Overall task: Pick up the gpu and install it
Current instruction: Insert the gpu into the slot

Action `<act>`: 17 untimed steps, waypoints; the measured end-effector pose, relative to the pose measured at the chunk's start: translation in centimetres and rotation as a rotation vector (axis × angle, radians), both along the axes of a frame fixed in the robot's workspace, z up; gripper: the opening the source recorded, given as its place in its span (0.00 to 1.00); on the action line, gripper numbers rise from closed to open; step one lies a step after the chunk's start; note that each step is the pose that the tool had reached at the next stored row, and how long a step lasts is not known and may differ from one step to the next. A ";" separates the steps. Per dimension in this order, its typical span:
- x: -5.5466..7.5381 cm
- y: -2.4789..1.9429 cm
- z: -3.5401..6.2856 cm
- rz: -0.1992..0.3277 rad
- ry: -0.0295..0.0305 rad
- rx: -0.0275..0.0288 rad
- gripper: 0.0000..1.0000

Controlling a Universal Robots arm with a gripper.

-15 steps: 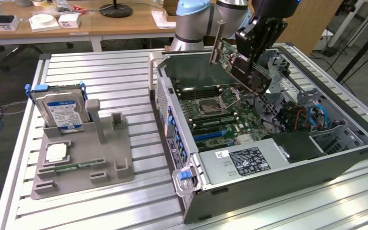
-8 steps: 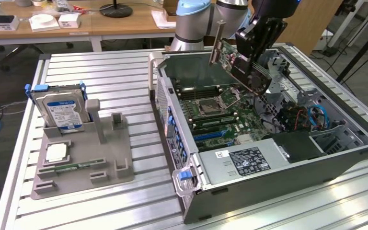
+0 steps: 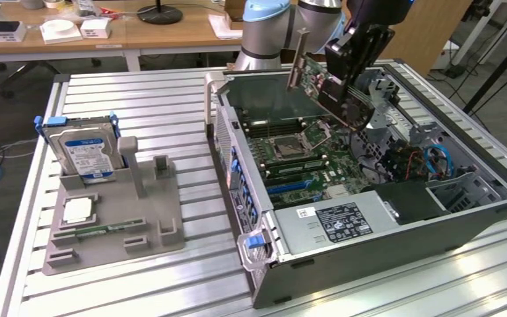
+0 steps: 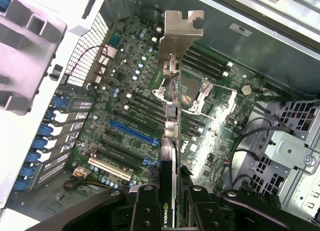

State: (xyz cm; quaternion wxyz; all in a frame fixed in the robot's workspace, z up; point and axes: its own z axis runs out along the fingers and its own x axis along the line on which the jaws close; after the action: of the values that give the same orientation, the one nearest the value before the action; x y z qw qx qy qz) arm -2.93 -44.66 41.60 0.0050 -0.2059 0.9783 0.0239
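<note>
Black hand (image 4: 169, 203) pinches the thin green circuit card with silver bracket (image 3: 311, 76) by its far end; probably light, stiff, fragile.

The exterior view stands high and to one side, looking down slantwise across the slatted worktop (image 3: 148, 99) at the open computer case (image 3: 395, 257) on the exterior view's right. The wrist view sits close behind the tool (image 4: 169, 203), facing down into the case. Both share the motherboard (image 3: 302, 165) and the gpu (image 3: 311, 76).
</note>
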 end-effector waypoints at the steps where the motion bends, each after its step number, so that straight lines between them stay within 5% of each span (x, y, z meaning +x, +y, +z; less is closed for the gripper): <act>1: 0.0 0.00 0.00 0.004 0.0000 0.0000 0.26; 17: 0.0 0.00 0.00 0.069 0.0000 0.0000 0.26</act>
State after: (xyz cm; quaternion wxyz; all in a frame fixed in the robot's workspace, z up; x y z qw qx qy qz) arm -2.93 -44.66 41.60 0.0041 -0.2396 0.9706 0.0240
